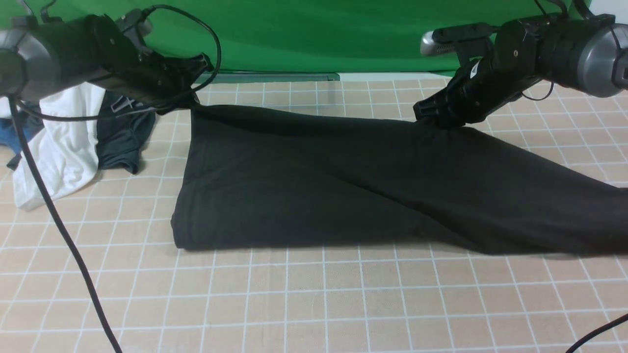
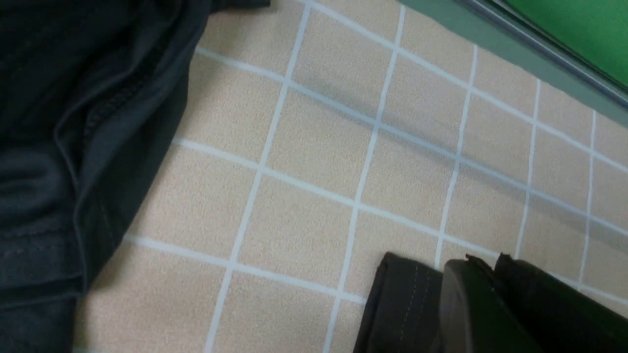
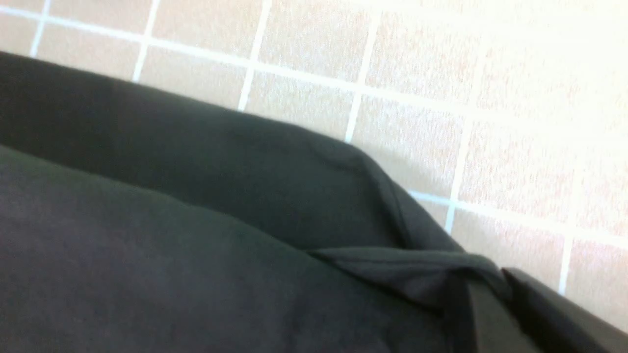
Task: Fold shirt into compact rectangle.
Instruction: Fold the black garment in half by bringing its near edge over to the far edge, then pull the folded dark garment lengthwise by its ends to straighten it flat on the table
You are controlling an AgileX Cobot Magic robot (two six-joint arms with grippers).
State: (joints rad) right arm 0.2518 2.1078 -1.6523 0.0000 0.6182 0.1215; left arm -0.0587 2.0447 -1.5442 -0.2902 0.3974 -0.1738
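Observation:
The black shirt (image 1: 319, 181) lies spread across the gridded table, its front fold facing me and one part trailing off to the right. My left gripper (image 1: 194, 100) is at the shirt's far left corner. In the left wrist view it (image 2: 490, 267) is shut on the stitched hem corner (image 2: 400, 304). My right gripper (image 1: 429, 117) sits on the shirt's far edge, right of centre. In the right wrist view it (image 3: 495, 289) is shut on a pinched ridge of the black cloth (image 3: 196, 235). No print or neck label shows.
A dark grey garment (image 1: 122, 135) (image 2: 59, 147), a white garment (image 1: 59, 147) and a bit of blue cloth (image 1: 14, 132) lie piled at the far left. A black cable (image 1: 59, 225) hangs down across the left side. A green backdrop (image 1: 319, 34) closes the table's far edge.

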